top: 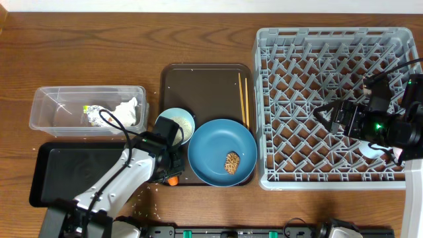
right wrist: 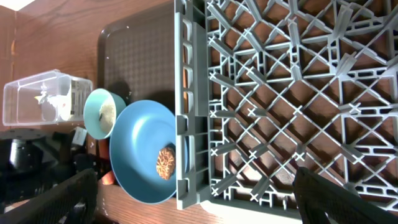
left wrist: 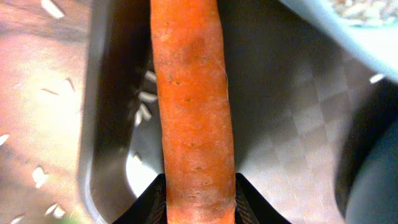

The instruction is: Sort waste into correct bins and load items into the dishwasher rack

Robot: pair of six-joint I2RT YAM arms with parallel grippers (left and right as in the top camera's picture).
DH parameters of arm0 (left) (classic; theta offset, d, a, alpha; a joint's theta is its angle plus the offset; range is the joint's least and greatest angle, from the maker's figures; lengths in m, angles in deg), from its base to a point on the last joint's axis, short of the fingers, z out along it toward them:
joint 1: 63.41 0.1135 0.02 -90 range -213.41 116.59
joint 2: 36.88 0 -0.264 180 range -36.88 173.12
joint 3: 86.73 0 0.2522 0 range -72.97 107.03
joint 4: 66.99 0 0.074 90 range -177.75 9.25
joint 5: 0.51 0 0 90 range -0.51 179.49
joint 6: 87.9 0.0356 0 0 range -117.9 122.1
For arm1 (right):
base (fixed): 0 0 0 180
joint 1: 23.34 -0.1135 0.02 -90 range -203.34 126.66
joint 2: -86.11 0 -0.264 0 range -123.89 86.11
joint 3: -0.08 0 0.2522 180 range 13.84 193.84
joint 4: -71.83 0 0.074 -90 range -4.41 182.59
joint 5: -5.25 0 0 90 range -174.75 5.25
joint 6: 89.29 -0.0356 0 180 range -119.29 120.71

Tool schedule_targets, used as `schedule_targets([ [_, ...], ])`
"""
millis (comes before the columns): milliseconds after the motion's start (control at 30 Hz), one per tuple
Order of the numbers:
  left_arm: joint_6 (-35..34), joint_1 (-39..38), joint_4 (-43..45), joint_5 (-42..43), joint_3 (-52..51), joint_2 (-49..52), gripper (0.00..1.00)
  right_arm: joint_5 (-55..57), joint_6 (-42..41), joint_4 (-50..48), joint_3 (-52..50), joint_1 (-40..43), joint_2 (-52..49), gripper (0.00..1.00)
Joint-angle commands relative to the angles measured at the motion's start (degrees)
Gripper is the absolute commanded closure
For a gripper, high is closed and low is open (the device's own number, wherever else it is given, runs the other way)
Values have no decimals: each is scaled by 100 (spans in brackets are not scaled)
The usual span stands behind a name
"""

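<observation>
Pinching the carrot [left wrist: 193,106], apparently, is the left tool [left wrist: 198,202]; the right tool [right wrist: 202,199] gapes wide above the rack [right wrist: 286,93]

We find the rack [top: 330,180] right of the serving tray [top: 205,86], which carries bowl [top: 177,123], plate [top: 213,147], chopsticks [top: 243,99] and carrot [left wrist: 193,112]; the tub [top: 53,109] lies left, the shallow tray [top: 73,172] before it.

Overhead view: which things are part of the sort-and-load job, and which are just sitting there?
Job: carrot, blue plate, brown food piece, light blue bowl, rice, chopsticks, wrapper, crumpled paper, clear tub, black tray, grey rack.
Just there: brown serving tray, wooden table.
</observation>
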Motion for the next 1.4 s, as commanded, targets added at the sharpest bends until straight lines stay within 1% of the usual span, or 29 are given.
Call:
schedule_targets([
  [0,-26,-22,-313,-55,520,-415,71,0,111,7,17,-33,4,6],
  [33,-24,-22,-437,-72,664,-566,72,0,111,13,17,-33,4,6],
  [100,92,-22,-671,-103,938,-883,77,0,111,28,17,-33,4,6],
  [267,68,192,-1349,-136,1167,-1545,77,0,111,31,17,-33,4,6],
  [333,-105,442,-1740,-374,1167,-1775,77,0,111,46,17,-33,4,6],
  [433,-122,892,-2142,-682,1167,-2020,77,0,111,46,17,-33,4,6],
  [500,-142,1237,-2310,-737,1165,-2127,77,0,111,46,17,-33,4,6],
  [533,-275,1462,-2361,-780,1152,-2170,77,0,111,46,17,-33,4,6],
  [633,-756,2063,-2326,-1021,1036,-2199,77,0,111,46,17,-33,4,6],
  [700,-940,2461,-2234,-1189,918,-2177,77,0,111,50,17,-33,4,6],
  [767,-1021,2896,-2090,-1314,761,-2142,77,0,111,68,17,-33,4,6],
  [933,-1331,3910,-1775,-1309,402,-2052,77,0,111,70,17,-33,4,7],
  [1067,-1342,4395,-1534,-1209,177,-1971,76,0,111,66,17,-33,4,6],
  [1100,-1340,4459,-1530,-1200,162,-1952,67,0,111,66,17,-33,4,6],
  [1133,-1318,4496,-1528,-1207,162,-1930,51,0,111,66,17,-33,4,6],
  [1167,-1255,4516,-1508,-1204,162,-1926,32,0,111,66,17,-33,4,6],
  [1200,-1196,4516,-1482,-1204,164,-1926,20,0,111,66,17,-33,4,6],
  [1233,-1110,4516,-1460,-1180,166,-1928,12,0,111,68,17,-33,4,6],
  [1267,-960,4516,-1438,-1102,168,-1932,10,0,111,68,17,-33,4,6],
  [1367,-415,4516,-1434,-691,256,-1947,9,0,111,66,17,-33,4,6],
])
